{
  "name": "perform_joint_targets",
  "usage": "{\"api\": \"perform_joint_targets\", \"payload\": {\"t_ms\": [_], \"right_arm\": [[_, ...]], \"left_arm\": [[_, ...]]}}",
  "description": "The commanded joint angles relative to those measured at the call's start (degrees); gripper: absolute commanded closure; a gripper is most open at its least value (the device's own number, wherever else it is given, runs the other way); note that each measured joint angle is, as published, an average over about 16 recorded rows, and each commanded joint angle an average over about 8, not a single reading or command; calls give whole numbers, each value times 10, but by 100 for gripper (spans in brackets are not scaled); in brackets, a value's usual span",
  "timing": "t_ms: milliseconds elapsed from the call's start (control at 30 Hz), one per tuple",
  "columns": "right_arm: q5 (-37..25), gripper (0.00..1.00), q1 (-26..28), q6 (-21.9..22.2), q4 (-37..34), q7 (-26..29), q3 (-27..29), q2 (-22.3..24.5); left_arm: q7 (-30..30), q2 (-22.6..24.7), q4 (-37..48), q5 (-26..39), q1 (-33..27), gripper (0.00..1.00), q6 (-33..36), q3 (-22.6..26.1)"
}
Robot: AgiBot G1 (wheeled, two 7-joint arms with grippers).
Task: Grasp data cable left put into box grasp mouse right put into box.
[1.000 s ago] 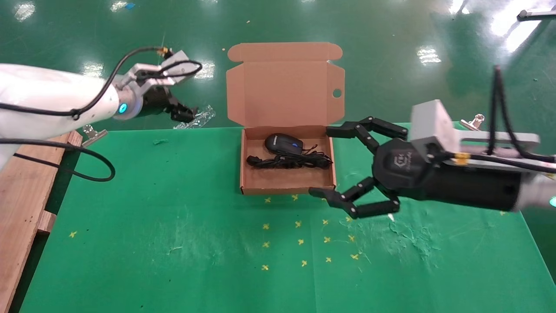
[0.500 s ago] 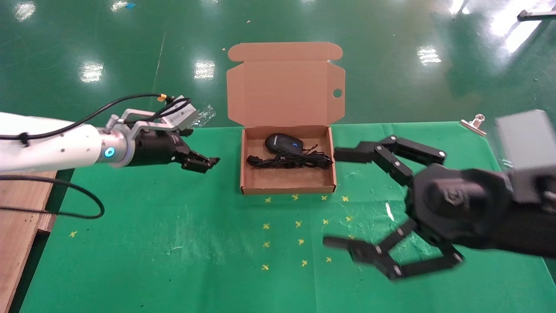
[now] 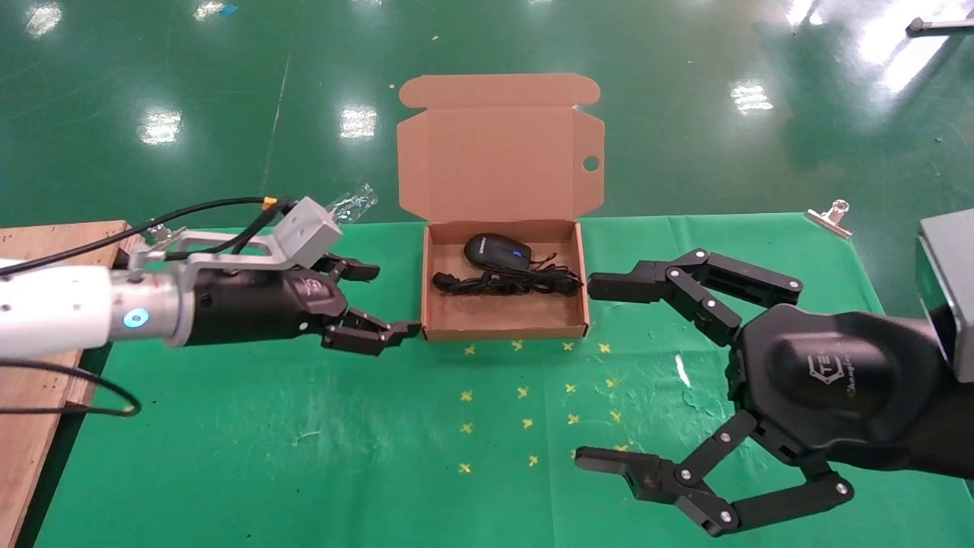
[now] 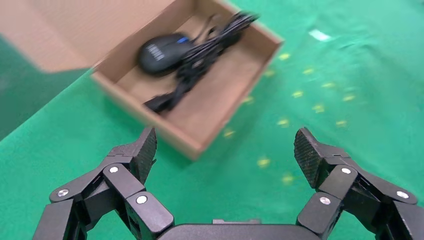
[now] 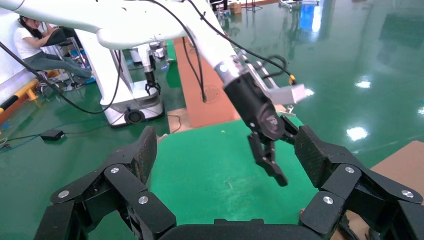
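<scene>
Both items sit in the box (image 3: pixel 504 323). The mouse (image 3: pixel 497 252) lies toward the hinge side, and the data cable (image 3: pixel 506 283) is bundled just in front of it, touching the mouse's thin wire. The lid is open and folded back. From how things lie, both placements look done.

My left gripper (image 3: pixel 379 303) hovers just beside the box's left wall, near the front corner, with its fingers (image 4: pixel 141 150) spread wide and holding nothing. My right gripper (image 3: pixel 601 371) is off the box's right side, above the bench (image 3: pixel 304 426). Its fingers (image 3: pixel 620 287) are wide and empty too, and the upper fingertip is well above the right wall.

Risks from here, as I judge them:
- The left lower finger is nearly at the box corner. Any inward drift would nudge or rotate the box, which is light cardboard that looks unanchored.
- The right upper finger could clip the side wall or flap if I drop low and sweep across rather than lift away.
- The cable and mouse wire are tangled together. If either hand goes back in, a finger could snag the cord and drag both items out.
- The cable bundle rides fairly high, so a loop could foul the lid on closing.
</scene>
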Motion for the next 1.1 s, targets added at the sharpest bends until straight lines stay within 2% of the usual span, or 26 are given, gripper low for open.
{"api": "perform_joint_targets", "payload": {"t_ms": [33, 767, 933, 1100], "right_arm": [[0, 0, 0, 0, 0, 0, 0, 0], [1, 0, 0, 0, 0, -1, -1, 0], [1, 0, 0, 0, 0, -1, -1, 1], [1, 0, 0, 0, 0, -1, -1, 1]], "left_arm": [[16, -10, -10, -29, 12, 0, 16, -16], [189, -118, -115, -341, 143, 0, 190, -189], [218, -137, -134, -397, 166, 0, 221, -220], [225, -144, -141, -419, 175, 0, 232, -231]]}}
